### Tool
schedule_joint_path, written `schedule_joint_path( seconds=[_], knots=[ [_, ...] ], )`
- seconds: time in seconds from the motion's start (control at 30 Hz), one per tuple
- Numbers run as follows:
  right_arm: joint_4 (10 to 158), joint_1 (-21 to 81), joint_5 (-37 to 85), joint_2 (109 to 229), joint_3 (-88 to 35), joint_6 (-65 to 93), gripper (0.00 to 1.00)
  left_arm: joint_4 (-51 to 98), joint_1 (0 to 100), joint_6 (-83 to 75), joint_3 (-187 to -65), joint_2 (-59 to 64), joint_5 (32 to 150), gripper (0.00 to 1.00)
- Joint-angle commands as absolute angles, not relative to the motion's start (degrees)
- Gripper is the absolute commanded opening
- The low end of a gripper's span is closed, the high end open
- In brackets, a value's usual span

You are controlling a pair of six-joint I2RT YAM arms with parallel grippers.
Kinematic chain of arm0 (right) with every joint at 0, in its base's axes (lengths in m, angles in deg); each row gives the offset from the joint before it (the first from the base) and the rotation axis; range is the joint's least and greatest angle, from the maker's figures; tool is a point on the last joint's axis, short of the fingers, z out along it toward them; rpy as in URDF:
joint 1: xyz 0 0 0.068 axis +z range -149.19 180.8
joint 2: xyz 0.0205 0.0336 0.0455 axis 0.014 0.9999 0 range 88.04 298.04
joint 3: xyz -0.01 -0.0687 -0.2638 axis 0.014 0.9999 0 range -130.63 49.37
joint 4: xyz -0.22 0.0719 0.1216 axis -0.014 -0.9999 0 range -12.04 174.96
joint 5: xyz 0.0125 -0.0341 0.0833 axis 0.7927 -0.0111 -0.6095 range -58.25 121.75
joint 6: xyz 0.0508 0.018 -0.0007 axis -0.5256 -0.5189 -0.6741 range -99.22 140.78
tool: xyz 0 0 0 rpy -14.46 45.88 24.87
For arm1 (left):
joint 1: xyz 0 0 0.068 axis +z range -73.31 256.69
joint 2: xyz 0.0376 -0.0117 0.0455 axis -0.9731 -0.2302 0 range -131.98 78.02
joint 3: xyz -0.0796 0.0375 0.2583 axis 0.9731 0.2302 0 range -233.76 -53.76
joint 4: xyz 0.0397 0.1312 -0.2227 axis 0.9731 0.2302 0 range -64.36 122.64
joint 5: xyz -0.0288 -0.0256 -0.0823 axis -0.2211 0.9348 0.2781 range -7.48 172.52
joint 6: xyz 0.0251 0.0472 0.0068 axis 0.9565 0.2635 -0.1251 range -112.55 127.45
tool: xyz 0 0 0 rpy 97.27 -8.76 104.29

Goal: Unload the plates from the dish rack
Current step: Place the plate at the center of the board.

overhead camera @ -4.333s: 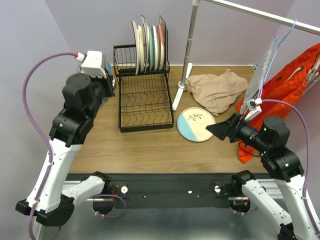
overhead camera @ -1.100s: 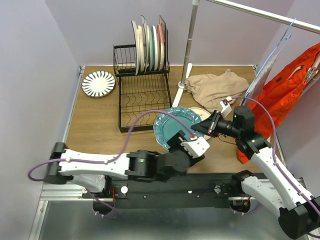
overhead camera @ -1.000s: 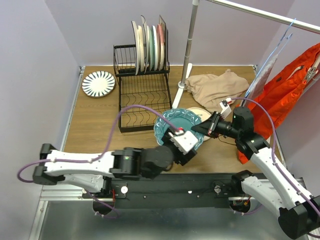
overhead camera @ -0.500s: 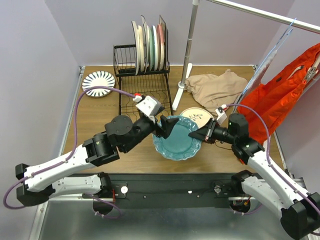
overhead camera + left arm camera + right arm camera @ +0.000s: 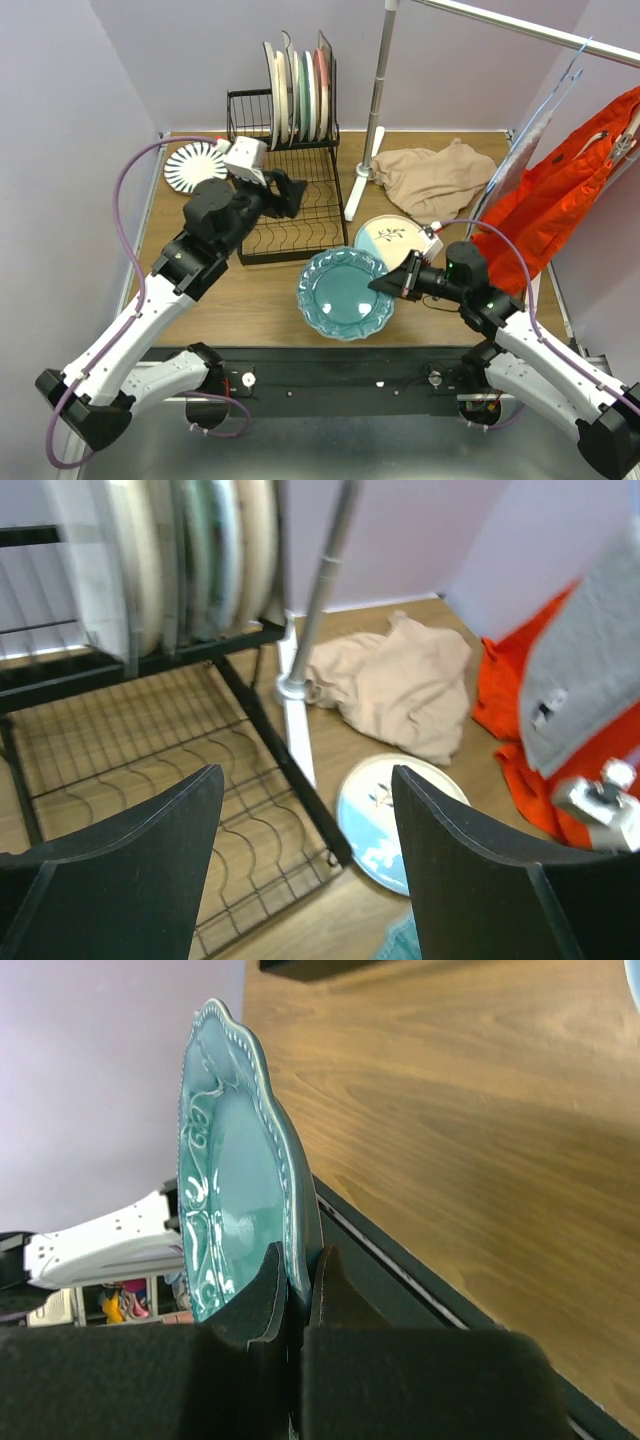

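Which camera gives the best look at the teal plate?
Top external: the teal plate shows almost its whole face. Right wrist sees it nearly edge-on, clamped in the right gripper. Left wrist catches only a sliver.

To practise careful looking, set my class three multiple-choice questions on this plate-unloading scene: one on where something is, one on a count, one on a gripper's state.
1. Where is the striped plate?
A. on the table, left of the dish rack
B. in the rack's lower tray
C. in the rack's upper basket

2. How many plates are out of the rack?
A. two
B. three
C. five

3. The right gripper is:
A. open
B. shut on the rim of the teal plate
C. shut on nothing

Answers:
1 A, it lies flat on the wood beside the rack.
2 B, the striped, the teal and the cream-blue plate.
3 B, the wrist view shows it clamping the scalloped edge.
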State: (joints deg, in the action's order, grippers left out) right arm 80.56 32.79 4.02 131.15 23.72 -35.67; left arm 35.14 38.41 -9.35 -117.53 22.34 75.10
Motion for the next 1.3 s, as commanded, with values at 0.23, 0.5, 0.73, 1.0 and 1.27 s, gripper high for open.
schedule_joint_path(
  seconds=[0.23, 0.5, 0.73, 1.0, 1.27],
  knots=[
    [91.0, 39.4, 8.5, 126.6, 32.2, -43.6, 0.01, 32.3, 58.0, -12.2, -110.6, 24.8, 87.0, 0.77],
    [101.8, 45.7, 14.8, 134.6, 35.2, -44.4, 0.01, 31.7, 59.2, -7.8, -108.8, 25.0, 85.4, 0.77],
    [111.3, 46.7, 16.9, 144.3, 33.6, -43.4, 0.01, 31.4, 59.6, -6.6, -106.8, 28.5, 83.9, 0.77],
    [118.4, 46.9, 16.5, 155.3, 32.5, -41.6, 0.01, 31.1, 59.6, -6.0, -105.9, 30.1, 83.0, 0.77],
    [124.2, 46.8, 17.4, 162.3, 32.0, -39.0, 0.02, 31.2, 59.6, -6.0, -105.6, 29.2, 83.8, 0.77]
  ],
)
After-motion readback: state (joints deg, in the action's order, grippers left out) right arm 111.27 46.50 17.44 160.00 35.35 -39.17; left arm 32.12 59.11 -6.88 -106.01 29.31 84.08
